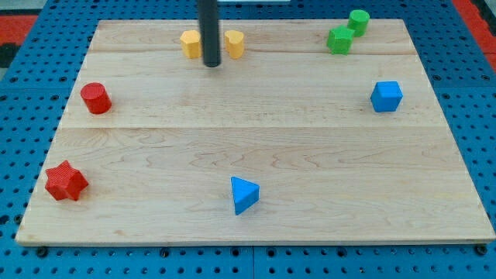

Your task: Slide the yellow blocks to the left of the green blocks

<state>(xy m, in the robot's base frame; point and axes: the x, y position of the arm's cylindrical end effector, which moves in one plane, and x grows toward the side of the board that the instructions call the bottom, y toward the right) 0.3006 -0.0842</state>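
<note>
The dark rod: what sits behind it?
Behind the rod, whose tip rests on the board, two yellow blocks show either side. The left one's inner edge and part of the gap between are hidden.

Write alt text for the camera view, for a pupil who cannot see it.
My tip rests between two yellow blocks at the top of a wooden board. Two green blocks touch at top right; red and blue blocks lie scattered elsewhere.

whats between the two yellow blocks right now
In the camera view, my tip stands between the left yellow block and the right yellow block, with the rod hiding part of the gap. No other block lies there.
</note>
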